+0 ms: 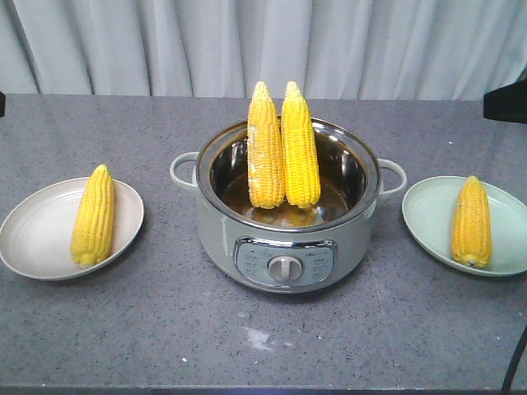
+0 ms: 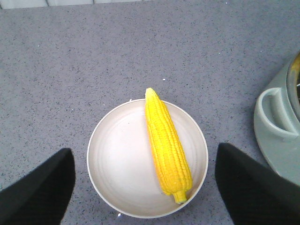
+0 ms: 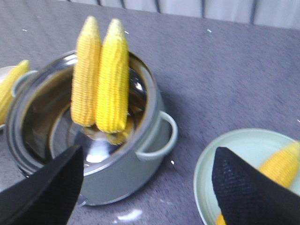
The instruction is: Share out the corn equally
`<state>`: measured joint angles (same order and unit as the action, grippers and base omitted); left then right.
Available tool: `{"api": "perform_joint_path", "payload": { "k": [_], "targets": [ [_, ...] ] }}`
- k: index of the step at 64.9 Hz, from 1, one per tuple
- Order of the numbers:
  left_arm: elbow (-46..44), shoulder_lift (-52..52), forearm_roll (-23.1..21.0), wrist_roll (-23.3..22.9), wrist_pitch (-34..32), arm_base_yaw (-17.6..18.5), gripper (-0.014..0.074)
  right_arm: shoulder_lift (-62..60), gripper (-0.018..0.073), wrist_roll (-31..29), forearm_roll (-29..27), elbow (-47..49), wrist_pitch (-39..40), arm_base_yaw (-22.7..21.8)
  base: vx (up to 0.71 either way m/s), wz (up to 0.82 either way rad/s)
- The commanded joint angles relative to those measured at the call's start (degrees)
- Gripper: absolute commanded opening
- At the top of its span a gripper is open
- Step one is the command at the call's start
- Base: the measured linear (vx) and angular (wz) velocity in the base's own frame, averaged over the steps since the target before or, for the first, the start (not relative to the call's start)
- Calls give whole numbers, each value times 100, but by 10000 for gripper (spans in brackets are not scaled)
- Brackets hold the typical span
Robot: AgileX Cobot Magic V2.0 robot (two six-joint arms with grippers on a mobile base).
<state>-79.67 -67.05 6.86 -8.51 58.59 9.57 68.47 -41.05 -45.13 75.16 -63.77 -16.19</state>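
Corn cobs point(image 1: 283, 152), two of them, stand near upright in the pot point(image 1: 288, 239), tips up, leaning on its far rim. The right gripper point(image 3: 149, 151), spread wide and empty, hangs high at the right edge of the front view, with the cobs ahead to its left. It looks nearer than the left gripper point(image 2: 143, 157), equally wide and empty above the left plate point(image 1: 41, 239).

Looking across the whole tabletop point(image 1: 123, 346) from the front; looking steeply down from the left wrist, close over the white plate point(image 2: 117, 159); slanting from the right wrist toward pot point(image 3: 124, 183) and green plate point(image 3: 248, 140), both shared with the front.
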Motion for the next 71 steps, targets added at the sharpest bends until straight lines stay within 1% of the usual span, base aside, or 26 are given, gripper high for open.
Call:
{"api": "perform_joint_path", "payload": {
  "k": [1, 7, 14, 15, 16, 18, 20, 25, 28, 34, 39, 45, 56, 71],
  "targets": [
    [-116, 121, -11, -59, -372, 0, 575, 80, 545, -491, -702, 147, 293, 2, 0, 0],
    [-116, 121, -11, -59, -372, 0, 575, 246, 545, -708, -730, 150, 470, 237, 0, 0],
    [-116, 121, -11, -59, -372, 0, 575, 499, 545, -713, -567, 150, 961, 892, 0, 0],
    [-116, 121, -11, -59, -372, 0, 575, 514, 545, -713, -539, 150, 1042, 932, 0, 0],
    [-116, 121, -11, -59, -372, 0, 575, 578, 545, -713, -476, 150, 1172, 1092, 0, 0],
    [-116, 121, -11, -59, -372, 0, 575, 626, 545, -713, -441, 150, 1400, 1211, 0, 0],
    [-116, 121, -11, -59, -372, 0, 575, 729, 545, -707, -401, 150, 1633, 1435, 0, 0],
    [-116, 121, -11, -59, -372, 0, 575, 954, 545, -698, -388, 183, 2083, 1780, 0, 0],
    [-116, 121, -11, -59, -372, 0, 575, 1121, 545, -690, -383, 290, 2220, 1982, 0, 0],
    [-116, 121, -11, -59, -372, 0, 575, 1479, 545, -619, -369, 637, 2234, 2239, 0, 0],
    [-116, 121, -11, -54, -372, 0, 575, 1817, 545, -485, -306, 1018, 2241, 2393, 0, 0],
    [-116, 121, -11, -54, -372, 0, 575, 2207, 545, -251, -245, 1447, 2258, 2404, 0, 0],
    [-116, 121, -11, -54, -372, 0, 575, 2837, 545, 164, 112, 2048, 2275, 2404, 0, 0],
    [-116, 121, -11, -54, -372, 0, 575, 3301, 545, 206, 59, 2288, 2302, 2404, 0, 0]
  ]
}}
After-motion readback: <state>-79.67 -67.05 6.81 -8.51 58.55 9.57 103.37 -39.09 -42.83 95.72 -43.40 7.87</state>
